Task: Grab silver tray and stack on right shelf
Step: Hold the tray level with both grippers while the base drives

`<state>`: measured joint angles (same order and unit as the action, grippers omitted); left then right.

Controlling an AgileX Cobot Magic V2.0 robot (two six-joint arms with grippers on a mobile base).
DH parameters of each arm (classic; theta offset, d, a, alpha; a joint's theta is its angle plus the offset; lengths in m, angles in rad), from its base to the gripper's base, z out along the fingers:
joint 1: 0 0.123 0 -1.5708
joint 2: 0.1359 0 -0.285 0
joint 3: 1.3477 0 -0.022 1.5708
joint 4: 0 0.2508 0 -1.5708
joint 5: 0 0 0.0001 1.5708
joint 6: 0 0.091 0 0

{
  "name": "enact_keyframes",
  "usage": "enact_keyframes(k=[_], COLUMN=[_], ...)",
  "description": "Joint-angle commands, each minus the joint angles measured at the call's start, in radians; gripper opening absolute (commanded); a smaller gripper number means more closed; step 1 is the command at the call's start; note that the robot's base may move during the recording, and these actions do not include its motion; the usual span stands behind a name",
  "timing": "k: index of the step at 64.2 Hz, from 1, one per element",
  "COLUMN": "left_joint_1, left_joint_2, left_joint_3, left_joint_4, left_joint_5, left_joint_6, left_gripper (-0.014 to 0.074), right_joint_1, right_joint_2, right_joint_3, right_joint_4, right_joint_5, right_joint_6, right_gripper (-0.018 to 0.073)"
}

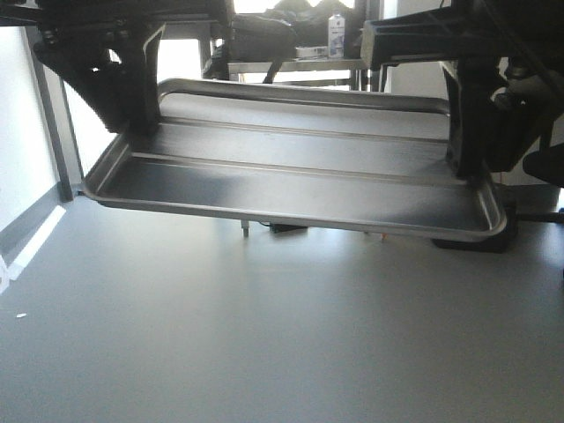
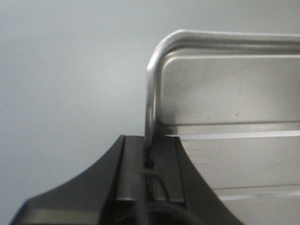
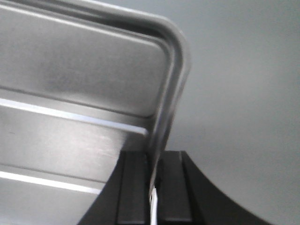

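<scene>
The silver tray hangs in the air above the grey floor, roughly level, its two long ribs showing across its bottom. My left gripper is shut on the rim of the tray's left short end. My right gripper is shut on the rim of the right short end. In the left wrist view the tray's rim runs down between the dark jaws of the left gripper. In the right wrist view the tray's rim enters the right gripper the same way. The right shelf is out of view.
Grey floor lies under the tray. Behind it stands a metal table carrying a white bottle and a dark bag. A white wall runs along the left. Dark equipment stands at the right.
</scene>
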<state>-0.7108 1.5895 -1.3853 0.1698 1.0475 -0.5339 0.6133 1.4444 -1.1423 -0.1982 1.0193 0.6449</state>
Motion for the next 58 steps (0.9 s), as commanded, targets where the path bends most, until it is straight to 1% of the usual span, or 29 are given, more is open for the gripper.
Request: enact_keyframes(k=[1,58], left_joint_1=[-0.013,-0.013], left_joint_2=[-0.042,-0.037], left_joint_3=[-0.039,-0.039], left_joint_4=[-0.024,-0.022], left_joint_5=[-0.067,-0.067], left_joint_6=[0.003,0.003], left_gripper=[-0.0093,-0.0093], right_joint_1=[0.005,0.005], right_joint_2=[-0.036,-0.036], right_joint_3=[-0.036,-0.036], right_joint_4=[-0.004,-0.006], right_joint_5=[-0.047,-0.048], right_joint_6=[-0.038,-0.038], right_gripper=[0.0057,0.0057])
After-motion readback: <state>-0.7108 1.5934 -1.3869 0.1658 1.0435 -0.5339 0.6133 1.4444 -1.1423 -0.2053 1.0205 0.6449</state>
